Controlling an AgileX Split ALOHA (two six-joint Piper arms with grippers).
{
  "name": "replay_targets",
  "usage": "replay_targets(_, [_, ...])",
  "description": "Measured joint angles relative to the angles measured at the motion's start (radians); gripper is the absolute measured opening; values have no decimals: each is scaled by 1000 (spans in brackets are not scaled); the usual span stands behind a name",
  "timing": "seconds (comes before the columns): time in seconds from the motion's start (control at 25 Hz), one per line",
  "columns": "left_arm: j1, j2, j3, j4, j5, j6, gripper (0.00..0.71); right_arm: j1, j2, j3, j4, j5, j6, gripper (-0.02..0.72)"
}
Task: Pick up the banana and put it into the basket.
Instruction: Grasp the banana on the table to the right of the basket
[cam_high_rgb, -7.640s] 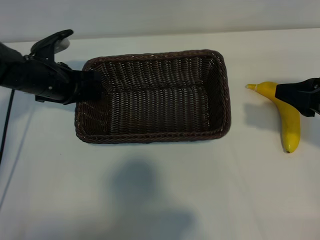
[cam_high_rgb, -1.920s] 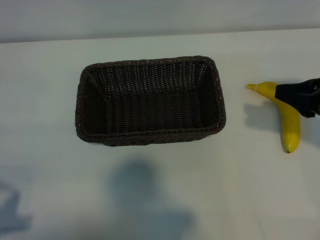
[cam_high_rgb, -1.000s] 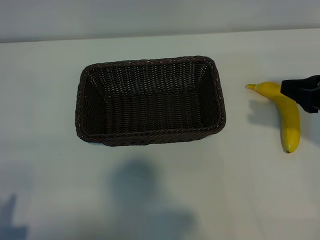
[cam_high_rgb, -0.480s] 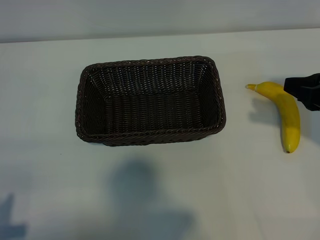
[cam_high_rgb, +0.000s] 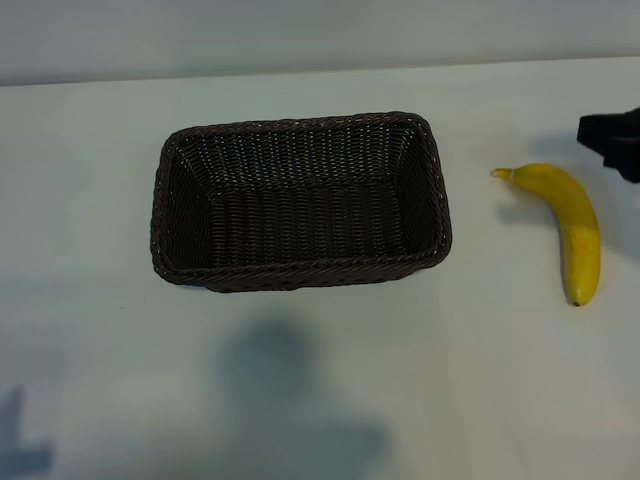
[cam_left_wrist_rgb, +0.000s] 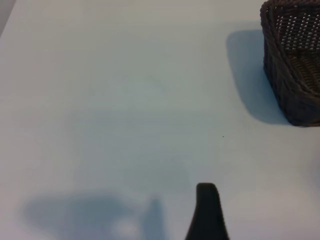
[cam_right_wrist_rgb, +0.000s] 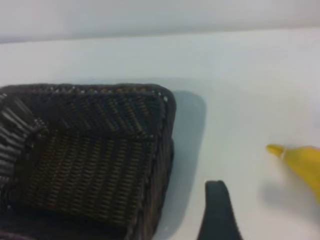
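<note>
Yellow and bare, the banana (cam_high_rgb: 572, 225) lies flat on the table (cam_high_rgb: 320, 380) near its right edge, well apart from the wicker basket (cam_high_rgb: 300, 275) at the middle, which I see holds nothing. My right gripper (cam_high_rgb: 615, 140) hangs at the right edge just beyond the banana's stem, fingers spread wide, gripping nothing. My left gripper (cam_left_wrist_rgb: 206, 212) stands open too, over bare table off the basket's left side.
</note>
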Motion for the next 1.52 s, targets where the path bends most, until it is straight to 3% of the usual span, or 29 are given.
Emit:
replay_targets(0.32, [0, 0, 0, 0, 0, -3, 572, 0, 175, -86, -83, -4, 20, 501])
replay_targets(0.52, [0, 0, 0, 0, 1, -1, 572, 0, 284, -147, -166, -9, 83, 529])
replay_targets(0.8, [0, 0, 0, 0, 1, -1, 572, 0, 384, -216, -408, -28, 287, 580])
replay_targets(1.08, [0, 0, 0, 0, 1, -1, 572, 20, 466, -278, -727, -10, 550, 580])
replay_targets(1.28, [0, 0, 0, 0, 1, -1, 572, 62, 518, -321, -854, 34, 647, 580])
replay_targets(1.52, [0, 0, 0, 0, 1, -1, 572, 99, 559, -330, -916, 42, 698, 580])
